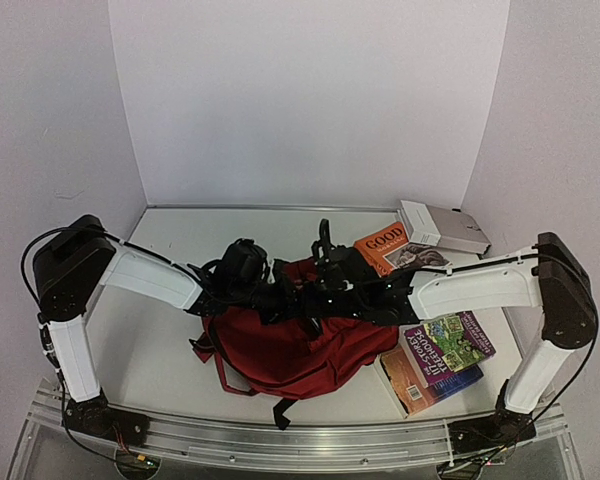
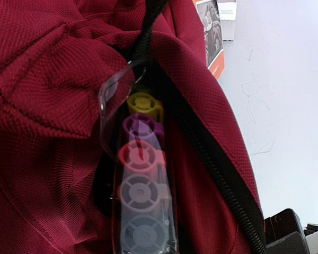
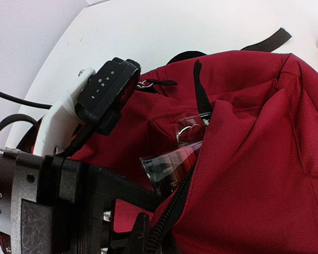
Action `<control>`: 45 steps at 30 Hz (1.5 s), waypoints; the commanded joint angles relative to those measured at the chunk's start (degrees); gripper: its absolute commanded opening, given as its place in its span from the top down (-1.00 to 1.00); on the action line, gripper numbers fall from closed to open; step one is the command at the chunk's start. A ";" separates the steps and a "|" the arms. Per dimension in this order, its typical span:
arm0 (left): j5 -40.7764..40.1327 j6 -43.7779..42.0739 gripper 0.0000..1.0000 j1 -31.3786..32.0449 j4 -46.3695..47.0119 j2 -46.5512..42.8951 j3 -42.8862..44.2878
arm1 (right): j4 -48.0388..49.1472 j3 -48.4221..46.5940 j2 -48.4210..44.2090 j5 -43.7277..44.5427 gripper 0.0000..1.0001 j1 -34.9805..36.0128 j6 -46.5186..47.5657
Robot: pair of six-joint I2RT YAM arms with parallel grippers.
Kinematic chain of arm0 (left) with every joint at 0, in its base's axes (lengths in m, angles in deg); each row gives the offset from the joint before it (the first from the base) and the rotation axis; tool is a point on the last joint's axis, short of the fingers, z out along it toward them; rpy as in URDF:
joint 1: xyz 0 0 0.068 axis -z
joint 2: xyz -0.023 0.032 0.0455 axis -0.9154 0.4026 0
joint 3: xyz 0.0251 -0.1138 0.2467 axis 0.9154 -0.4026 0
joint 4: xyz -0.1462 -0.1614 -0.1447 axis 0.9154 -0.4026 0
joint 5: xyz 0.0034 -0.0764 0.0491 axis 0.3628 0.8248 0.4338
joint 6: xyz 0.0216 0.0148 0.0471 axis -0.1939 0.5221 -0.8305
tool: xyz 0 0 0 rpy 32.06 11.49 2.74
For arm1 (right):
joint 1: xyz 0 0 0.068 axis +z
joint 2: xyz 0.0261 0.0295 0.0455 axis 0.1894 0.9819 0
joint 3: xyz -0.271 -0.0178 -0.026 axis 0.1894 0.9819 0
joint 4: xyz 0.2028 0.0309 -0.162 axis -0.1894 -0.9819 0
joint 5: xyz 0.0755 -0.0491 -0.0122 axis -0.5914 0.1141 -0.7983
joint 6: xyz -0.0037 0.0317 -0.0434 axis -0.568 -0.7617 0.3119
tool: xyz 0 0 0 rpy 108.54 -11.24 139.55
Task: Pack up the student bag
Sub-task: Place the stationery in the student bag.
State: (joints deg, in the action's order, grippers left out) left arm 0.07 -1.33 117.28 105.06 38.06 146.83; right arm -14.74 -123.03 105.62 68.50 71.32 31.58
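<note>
**Top view.** Item: student bag (image 1: 290, 355), dark red fabric, black straps. Lies mid-bench, nearer the near edge, top end twd the far edge. Both arms meet over its mouth, L gripper (image 1: 280, 298) and R gripper (image 1: 308, 312) close together there. Stacked books (image 1: 435, 355) by the right edge. Orange book (image 1: 392, 250) and white box (image 1: 442, 227) twd the far-right corner, prob. waiting to be packed.

**L wrist view.** Clear marker pack (image 2: 143, 180), caps yellow/purple/red/grey, seen end-on. Its nose sits in the bag's mouth, betw. a red flap and the zip (image 2: 217, 174). L gripper's own fingers not shown, so can't tell if clamped on the pack or off it. Pack lines up w/ the opening, so judged mid-insert.

**R wrist view.** R gripper closed, pinching the zip rim at the bag's mouth, prob. to hold it agape for the pack. Bag cloth is coarse-woven, soft, creased and slumped. Pack's clear end shows in the gap.
</note>
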 commanded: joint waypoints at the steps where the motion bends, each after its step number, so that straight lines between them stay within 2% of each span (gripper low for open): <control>1: 2.18 -3.24 0.69 -0.51 -0.37 -0.34 2.22 | 12.23 -1.32 -4.57 -0.15 1.00 1.67 0.64; 9: -2.27 -12.84 0.06 -2.46 -19.78 -9.99 0.94 | 11.08 2.00 -6.30 4.11 1.00 1.04 -1.13; 11: -2.77 -13.96 -0.02 -2.42 -23.47 -11.20 1.21 | 10.89 2.11 -5.90 3.96 1.00 1.03 -1.46; 16: -1.14 -13.46 -0.22 -2.37 -24.37 -12.67 0.39 | 10.79 1.76 -4.95 3.42 1.00 1.05 -1.83; 19: 0.07 -12.64 -0.25 -2.33 -23.25 -13.53 -0.71 | 10.66 1.28 -4.49 3.42 1.00 1.03 -1.56; 21: 0.25 -12.25 -0.16 -2.33 -22.71 -14.16 -1.31 | 10.50 0.97 -4.26 3.42 1.00 1.03 -1.40; 24: -0.44 -11.65 0.10 -2.34 -22.44 -15.27 -2.29 | 10.26 0.62 -4.01 3.42 1.00 1.03 -1.13; 27: -0.67 -11.61 0.27 -2.34 -22.13 -15.74 -2.71 | 10.08 0.36 -3.72 3.40 1.00 1.05 -0.95; 33: 0.07 -11.93 0.42 -2.38 -20.69 -13.64 -1.35 | 9.83 -0.67 -2.86 1.87 1.00 1.03 -0.58; 41: 1.68 -14.43 0.90 -2.42 -20.36 -7.95 3.33 | 9.82 -2.00 -1.62 -0.02 1.00 1.06 1.75; 45: 4.80 -14.01 1.00 -2.45 -17.77 -4.23 5.28 | 9.94 -3.70 -0.76 0.94 1.00 0.89 2.33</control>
State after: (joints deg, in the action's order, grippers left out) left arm 1.93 -13.82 114.77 83.47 30.24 148.53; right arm -10.70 -121.30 104.64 68.81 72.00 32.38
